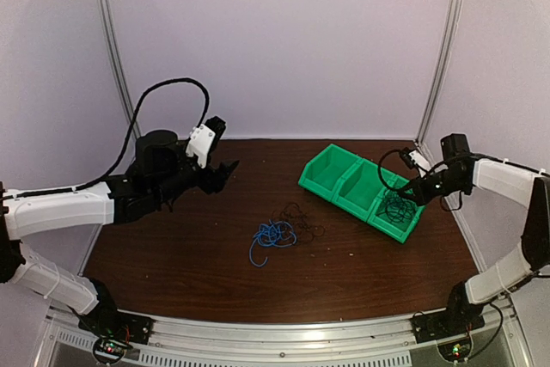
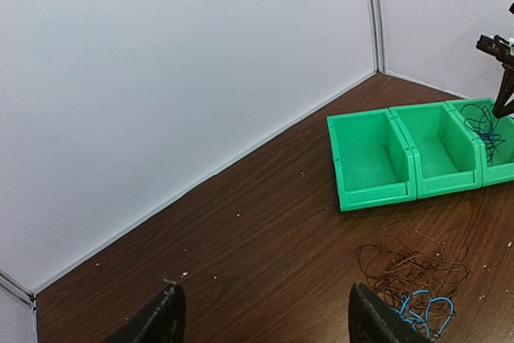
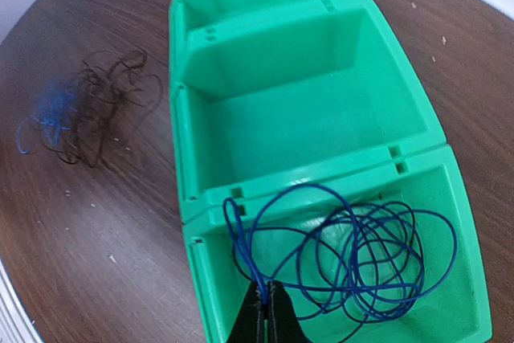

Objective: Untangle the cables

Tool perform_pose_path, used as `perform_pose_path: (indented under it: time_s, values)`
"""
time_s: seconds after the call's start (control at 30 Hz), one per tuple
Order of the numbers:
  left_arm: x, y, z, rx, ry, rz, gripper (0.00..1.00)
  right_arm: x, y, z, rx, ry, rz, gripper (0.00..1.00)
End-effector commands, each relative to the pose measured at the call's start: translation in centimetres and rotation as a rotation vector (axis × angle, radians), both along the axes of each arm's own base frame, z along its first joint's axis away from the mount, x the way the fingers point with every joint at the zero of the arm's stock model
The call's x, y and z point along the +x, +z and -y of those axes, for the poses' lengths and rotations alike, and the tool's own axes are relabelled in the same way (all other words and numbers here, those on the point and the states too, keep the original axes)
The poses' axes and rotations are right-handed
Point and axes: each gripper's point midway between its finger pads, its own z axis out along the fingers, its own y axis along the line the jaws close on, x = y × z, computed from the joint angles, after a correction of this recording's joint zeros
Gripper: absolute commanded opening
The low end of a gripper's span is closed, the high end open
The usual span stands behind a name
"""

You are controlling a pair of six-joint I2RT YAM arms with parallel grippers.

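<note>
Pinching a blue cable [image 3: 361,255], the right pincer [image 3: 267,291] is clenching it tight, the loops hanging over the end bin [image 3: 470,279]. The left pincer [image 2: 265,315] is hovering released above the counter [image 1: 189,247], well apart from the tangle [image 1: 279,231] of blue and dark cables that is lying mid-counter, near the bins [image 1: 316,169].

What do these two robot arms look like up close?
The left arm and right arm have white shell segments and black joints. A black ribbed hose arches over the left one. Each ends in two black fingers.
</note>
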Motion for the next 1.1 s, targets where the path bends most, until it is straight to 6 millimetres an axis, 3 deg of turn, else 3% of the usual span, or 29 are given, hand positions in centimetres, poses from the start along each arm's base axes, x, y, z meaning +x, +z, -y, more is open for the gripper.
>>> perform_pose_path:
  time_s: [0.0, 0.13, 0.3, 0.43, 0.53, 0.6, 0.7, 0.83, 0.97, 1.07]
  values:
    - [-0.2, 1.3, -0.1, -0.042, -0.003, 0.030, 0.70, 2.2, -1.6, 3.7, -0.149, -0.167, 0.012, 0.00]
    - [-0.1, 1.2, 0.3, -0.038, -0.013, 0.024, 0.70, 3.2, -2.1, 5.4, -0.222, -0.246, 0.038, 0.00]
    - [-0.1, 1.0, 0.6, -0.040, -0.025, 0.012, 0.70, 3.9, -4.8, 6.3, -0.344, -0.275, 0.001, 0.00]
    - [-0.2, 0.7, 1.1, -0.038, -0.047, -0.001, 0.70, 3.9, -6.1, 4.6, -0.398, -0.226, -0.017, 0.00]
    - [-0.2, 0.6, 1.2, -0.040, -0.054, -0.003, 0.70, 4.1, -5.7, 4.4, -0.407, -0.226, -0.008, 0.00]
    - [-0.1, 0.4, 1.4, -0.036, -0.054, -0.012, 0.70, 4.0, -4.8, 4.4, -0.403, -0.233, 0.016, 0.05]
    - [0.1, -0.3, 1.8, -0.027, -0.062, -0.032, 0.70, 3.5, -2.6, 4.5, -0.407, -0.231, 0.050, 0.31]
    - [0.1, -1.1, 2.3, -0.031, -0.074, -0.067, 0.70, 2.7, 3.9, 4.4, -0.389, -0.223, 0.179, 0.60]
    - [0.2, -1.7, 3.3, -0.049, -0.102, -0.119, 0.70, 1.4, 8.5, 3.4, -0.360, -0.160, 0.228, 0.68]
    - [0.4, -2.2, 3.8, -0.046, -0.110, -0.156, 0.70, 0.9, 10.4, 1.9, -0.309, -0.090, 0.238, 0.70]
